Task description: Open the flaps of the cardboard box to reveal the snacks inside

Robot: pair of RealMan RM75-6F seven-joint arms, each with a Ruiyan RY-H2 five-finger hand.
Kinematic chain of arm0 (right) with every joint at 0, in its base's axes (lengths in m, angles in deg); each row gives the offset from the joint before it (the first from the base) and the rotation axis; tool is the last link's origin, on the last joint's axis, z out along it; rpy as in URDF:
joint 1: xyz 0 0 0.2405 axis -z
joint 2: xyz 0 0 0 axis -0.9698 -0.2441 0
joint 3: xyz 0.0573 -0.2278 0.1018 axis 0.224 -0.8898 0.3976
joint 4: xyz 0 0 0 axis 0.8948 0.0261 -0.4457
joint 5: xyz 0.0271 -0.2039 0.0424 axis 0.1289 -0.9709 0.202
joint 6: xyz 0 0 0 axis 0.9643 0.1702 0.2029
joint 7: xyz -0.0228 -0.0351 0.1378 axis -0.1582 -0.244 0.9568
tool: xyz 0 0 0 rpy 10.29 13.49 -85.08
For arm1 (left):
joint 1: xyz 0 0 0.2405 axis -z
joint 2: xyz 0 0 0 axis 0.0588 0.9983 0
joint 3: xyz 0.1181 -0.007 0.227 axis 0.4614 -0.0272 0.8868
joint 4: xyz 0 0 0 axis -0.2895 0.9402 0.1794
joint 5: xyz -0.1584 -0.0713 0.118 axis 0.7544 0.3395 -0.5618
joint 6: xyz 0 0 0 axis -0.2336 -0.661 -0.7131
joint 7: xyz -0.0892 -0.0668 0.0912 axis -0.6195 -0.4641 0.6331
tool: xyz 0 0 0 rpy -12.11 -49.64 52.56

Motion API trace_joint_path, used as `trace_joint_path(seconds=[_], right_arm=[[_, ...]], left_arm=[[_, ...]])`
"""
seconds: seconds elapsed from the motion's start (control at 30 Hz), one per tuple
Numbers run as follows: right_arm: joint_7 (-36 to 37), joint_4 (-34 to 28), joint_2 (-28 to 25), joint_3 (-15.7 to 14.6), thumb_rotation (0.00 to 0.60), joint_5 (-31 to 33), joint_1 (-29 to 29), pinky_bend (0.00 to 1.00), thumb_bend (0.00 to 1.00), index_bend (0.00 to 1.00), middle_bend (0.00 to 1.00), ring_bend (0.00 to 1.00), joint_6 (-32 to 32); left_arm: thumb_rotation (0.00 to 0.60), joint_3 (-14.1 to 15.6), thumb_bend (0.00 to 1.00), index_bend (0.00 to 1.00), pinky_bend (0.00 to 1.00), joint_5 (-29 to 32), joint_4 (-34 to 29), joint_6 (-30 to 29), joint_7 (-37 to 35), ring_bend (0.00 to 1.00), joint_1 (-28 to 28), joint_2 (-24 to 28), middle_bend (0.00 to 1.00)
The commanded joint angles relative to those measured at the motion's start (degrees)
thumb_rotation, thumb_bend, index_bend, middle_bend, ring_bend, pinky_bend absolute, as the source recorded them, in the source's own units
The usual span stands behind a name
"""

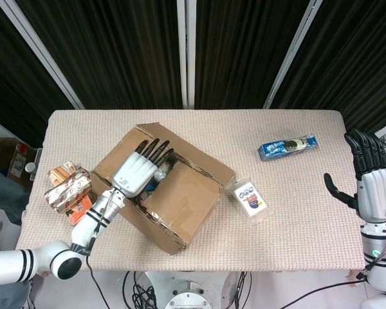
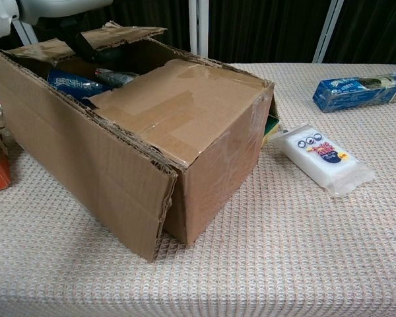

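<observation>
The cardboard box [image 1: 180, 203] [image 2: 92, 165] sits turned at an angle on the table's left half. Its near right flap [image 2: 178, 105] lies flat over the top. The middle part stands uncovered, and a blue snack packet [image 2: 76, 84] shows inside. My left hand [image 1: 140, 170] hovers over that opening, palm down, fingers straight and pointing at the far flap [image 2: 122, 34], which is folded outward. It holds nothing. My right hand [image 1: 368, 180] hangs beyond the table's right edge, fingers spread and empty, far from the box.
A blue cookie packet [image 1: 287, 147] [image 2: 360, 91] lies at the back right. A white wrapped packet [image 1: 251, 199] [image 2: 323, 158] rests against the box's right end. Red and orange snack boxes [image 1: 67, 190] lie left of the box. A beige cloth [image 1: 296, 225] covers the table.
</observation>
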Motion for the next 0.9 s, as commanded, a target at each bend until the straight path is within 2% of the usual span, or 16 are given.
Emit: trace_joint_path(seconds=[0.03,0.3,0.5,0.67,0.9], right_arm=[[0.1,0.0,0.0,0.0,0.6,0.0,0.0,0.0,0.25,0.0,0.0,0.0,0.0],[-0.2,-0.2,0.0,0.0,0.6,-0.1,-0.1,0.0,0.25,0.0,0.0,0.0,-0.1],[-0.6,-0.5,0.1,0.0,0.6,-0.4,-0.1,0.0,0.25,0.0,0.0,0.0,-0.1],[-1.0,-0.8,0.1,0.0,0.6,-0.8,0.0,0.0,0.25,0.0,0.0,0.0,0.3],[-1.8,-1.3,0.0,-0.2,0.6,-1.0,0.2,0.0,0.25,0.0,0.0,0.0,0.4]], left_arm=[[0.6,-0.5,0.42,0.0,0.16,0.6,-0.9,-1.2,0.7,0.04,-0.3,0.6,0.0],[0.6,-2.8,0.44,0.0,0.16,1.3,-1.5,-4.3,1.3,0.04,-1.0,3.4,0.0],[0.6,-4.8,0.43,0.0,0.16,3.9,1.2,-6.1,0.9,0.04,-1.9,5.7,0.0],[0.6,-5.2,0.43,0.0,0.16,5.9,7.3,-6.4,0.2,0.04,-2.6,5.8,0.0],[0.6,-5.3,0.43,0.0,0.16,4.5,17.2,-8.2,-2.6,0.04,-3.7,3.3,0.0]])
